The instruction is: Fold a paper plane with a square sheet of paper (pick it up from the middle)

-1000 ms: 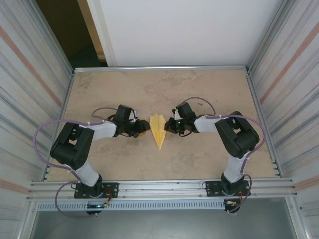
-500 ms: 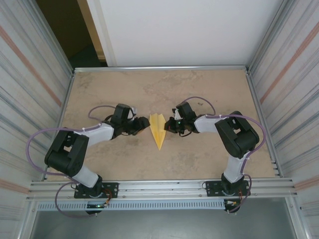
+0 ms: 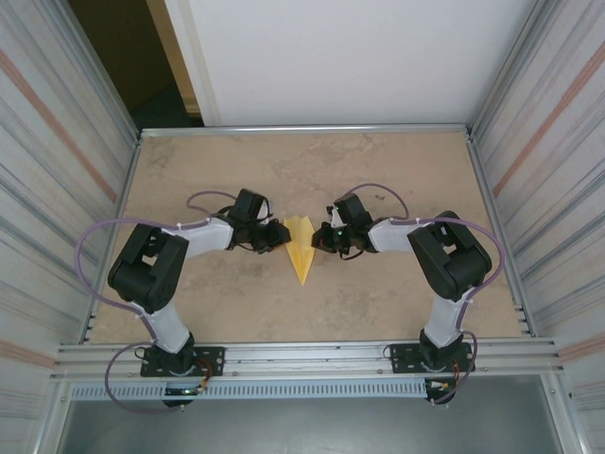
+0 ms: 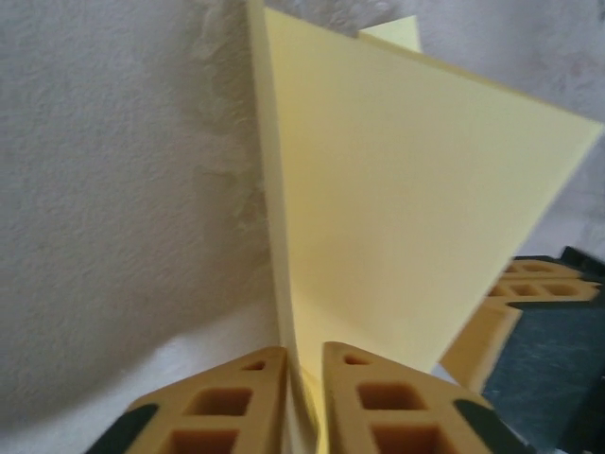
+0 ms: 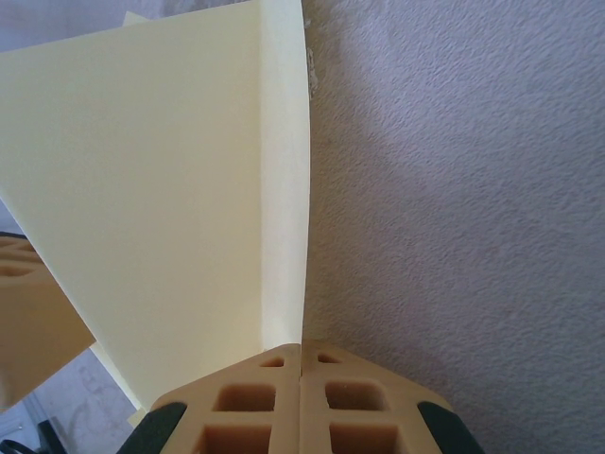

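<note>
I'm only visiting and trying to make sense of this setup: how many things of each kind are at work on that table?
paper plane: 1
robot arms: 2 (left arm, right arm)
Total: 3

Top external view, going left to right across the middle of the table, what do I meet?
left gripper → paper plane → right gripper

One paper plane (image 3: 301, 248), two arms (image 3: 180, 253), one table (image 3: 378, 303).
</note>
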Action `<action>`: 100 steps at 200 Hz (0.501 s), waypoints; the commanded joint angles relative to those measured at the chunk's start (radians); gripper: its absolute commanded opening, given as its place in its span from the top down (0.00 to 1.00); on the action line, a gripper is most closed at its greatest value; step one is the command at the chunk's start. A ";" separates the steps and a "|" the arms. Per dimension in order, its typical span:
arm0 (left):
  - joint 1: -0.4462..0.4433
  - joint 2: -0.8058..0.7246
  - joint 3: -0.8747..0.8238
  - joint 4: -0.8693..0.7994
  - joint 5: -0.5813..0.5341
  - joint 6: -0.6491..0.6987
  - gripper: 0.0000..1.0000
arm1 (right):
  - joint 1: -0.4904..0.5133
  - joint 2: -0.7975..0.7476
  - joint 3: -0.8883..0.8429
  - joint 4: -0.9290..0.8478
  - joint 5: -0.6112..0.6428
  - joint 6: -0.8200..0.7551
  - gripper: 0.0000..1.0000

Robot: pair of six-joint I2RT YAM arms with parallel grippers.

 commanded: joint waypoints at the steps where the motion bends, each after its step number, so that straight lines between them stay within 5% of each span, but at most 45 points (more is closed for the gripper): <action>1: -0.001 -0.005 0.031 -0.082 -0.033 0.036 0.88 | -0.001 -0.031 0.009 -0.019 0.020 0.012 0.98; 28: -0.001 -0.043 0.020 -0.057 -0.061 0.032 0.96 | -0.005 -0.072 0.008 -0.035 0.043 0.008 0.99; 100: 0.003 -0.137 -0.070 0.067 -0.133 -0.002 0.97 | -0.020 -0.144 -0.027 -0.061 0.146 0.020 1.00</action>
